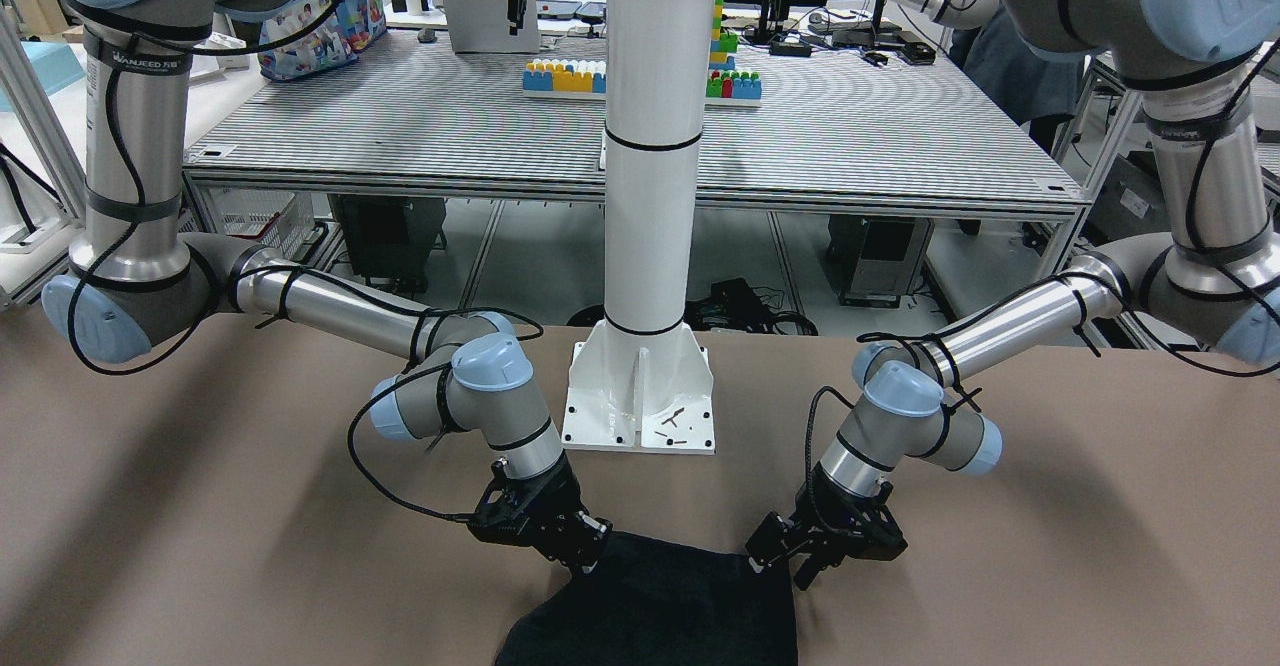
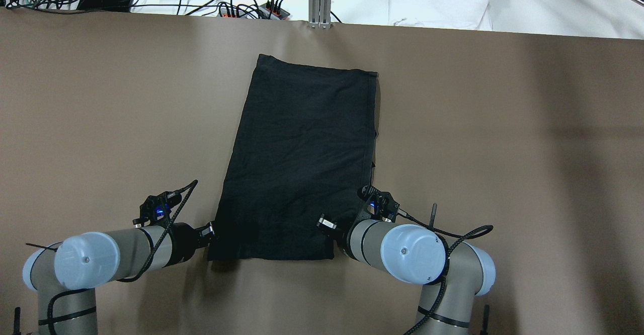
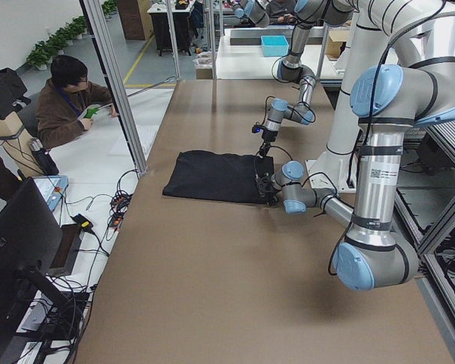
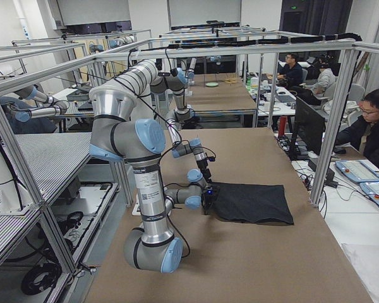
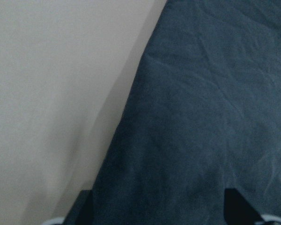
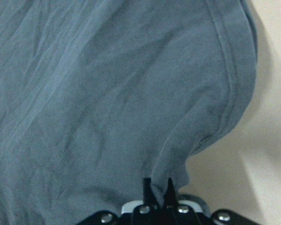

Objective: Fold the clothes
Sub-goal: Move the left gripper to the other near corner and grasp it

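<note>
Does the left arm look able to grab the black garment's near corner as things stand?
Probably yes: the left gripper sits at that corner of the black garment, open, fabric lying between its fingers in the wrist view; nothing blocks it.

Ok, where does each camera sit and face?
Front-facing: opposite the robot, facing it; both arms, pillar.
Overhead: above the table, looking down; both arms, garment.
Exterior left: at robot's left; left arm nearest.
Exterior right: at robot's right; right arm nearest.
Left wrist: open left tool at garment's edge.
Right wrist: right tool pinching garment.
All show garment.
</note>
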`<state>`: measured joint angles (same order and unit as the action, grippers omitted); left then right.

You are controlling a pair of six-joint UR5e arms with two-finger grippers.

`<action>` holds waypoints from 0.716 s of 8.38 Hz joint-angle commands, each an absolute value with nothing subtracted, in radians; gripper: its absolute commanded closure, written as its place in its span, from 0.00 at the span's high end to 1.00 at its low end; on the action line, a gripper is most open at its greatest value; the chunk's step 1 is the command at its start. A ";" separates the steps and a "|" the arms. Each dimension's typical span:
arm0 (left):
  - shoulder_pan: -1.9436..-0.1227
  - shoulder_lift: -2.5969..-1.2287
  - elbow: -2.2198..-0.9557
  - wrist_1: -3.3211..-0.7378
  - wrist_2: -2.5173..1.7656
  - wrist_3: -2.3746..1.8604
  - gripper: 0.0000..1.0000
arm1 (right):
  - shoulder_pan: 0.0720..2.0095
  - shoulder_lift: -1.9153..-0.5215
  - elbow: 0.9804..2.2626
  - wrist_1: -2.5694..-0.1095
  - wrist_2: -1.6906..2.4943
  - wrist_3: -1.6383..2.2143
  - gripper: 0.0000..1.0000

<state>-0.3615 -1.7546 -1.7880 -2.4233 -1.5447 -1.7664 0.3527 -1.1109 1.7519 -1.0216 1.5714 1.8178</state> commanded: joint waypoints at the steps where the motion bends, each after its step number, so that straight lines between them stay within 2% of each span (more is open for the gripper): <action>1: -0.334 -1.740 -1.790 -2.424 -1.526 -1.769 1.00 | 0.354 -1.111 1.750 -1.022 1.571 1.818 0.00; 2: -0.322 -1.740 -1.789 -2.424 -1.525 -1.766 0.99 | 0.354 -1.112 1.750 -1.022 1.571 1.818 0.00; 3: -0.319 -1.740 -1.789 -2.424 -1.511 -1.766 0.78 | 0.354 -1.112 1.750 -1.022 1.571 1.818 0.00; 5: -0.288 -1.740 -1.787 -2.422 -1.471 -1.764 0.07 | 0.354 -1.112 1.750 -1.022 1.571 1.818 0.00; 6: -0.284 -1.741 -1.789 -2.422 -1.470 -1.758 0.00 | 0.354 -1.114 1.750 -1.022 1.571 1.818 0.00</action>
<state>-0.2992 -1.7397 -1.7877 -2.4225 -1.4847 -1.7647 0.3543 -1.1121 1.7503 -1.0216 1.5708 1.8178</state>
